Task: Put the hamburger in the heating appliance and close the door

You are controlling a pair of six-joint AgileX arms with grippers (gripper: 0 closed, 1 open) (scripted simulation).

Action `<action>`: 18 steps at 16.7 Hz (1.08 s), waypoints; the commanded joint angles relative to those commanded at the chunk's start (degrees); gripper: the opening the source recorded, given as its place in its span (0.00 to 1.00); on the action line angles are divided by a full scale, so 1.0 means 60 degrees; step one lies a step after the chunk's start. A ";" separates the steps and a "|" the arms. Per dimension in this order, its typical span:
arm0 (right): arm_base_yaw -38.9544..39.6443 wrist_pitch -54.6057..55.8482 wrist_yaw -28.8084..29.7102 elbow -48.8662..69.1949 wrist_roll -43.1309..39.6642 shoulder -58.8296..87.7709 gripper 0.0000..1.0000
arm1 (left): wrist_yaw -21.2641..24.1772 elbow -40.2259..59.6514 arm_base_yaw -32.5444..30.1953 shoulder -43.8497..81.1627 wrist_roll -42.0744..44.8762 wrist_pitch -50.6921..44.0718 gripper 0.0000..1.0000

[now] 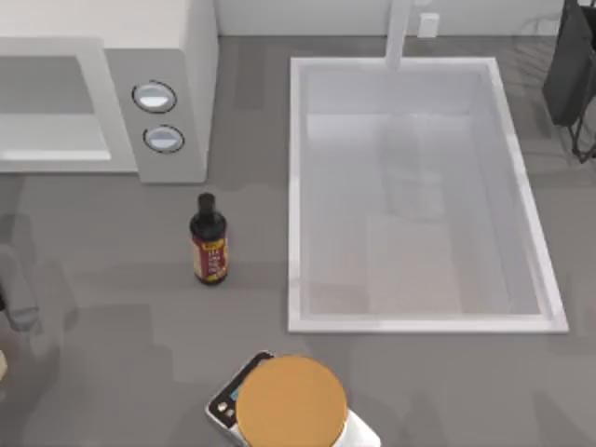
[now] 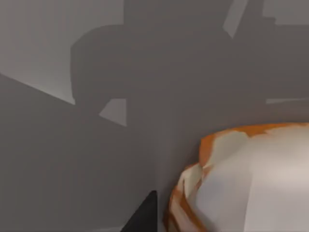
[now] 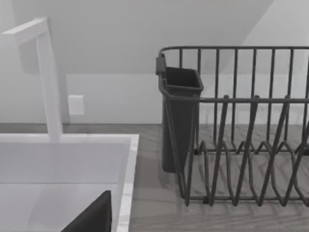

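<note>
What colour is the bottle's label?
Red, on a dark bottle standing in front of the microwave; the top view shows it best.

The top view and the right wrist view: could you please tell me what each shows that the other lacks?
The top view alone has the microwave with its two knobs, a dark bottle standing in front of it, and a large tan-orange disc near the front edge. The right wrist view alone has the dark cup on the dish rack. Both share the sink and its white faucet.
</note>
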 joint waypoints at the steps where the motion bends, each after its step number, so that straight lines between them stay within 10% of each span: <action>1: 0.0000 0.0000 0.0000 0.0000 0.0000 0.0000 1.00 | 0.0000 0.0000 0.0000 0.0000 0.0000 0.0000 0.17; 4: 0.0000 0.0000 0.0000 0.0000 0.0000 0.0000 1.00 | 0.0000 0.0000 0.0000 0.0000 0.0000 0.0000 0.00; 18: 0.0000 0.0000 0.0000 0.0000 0.0000 0.0000 1.00 | 0.0091 0.1378 -0.0024 -0.1222 -0.0219 -0.2613 0.00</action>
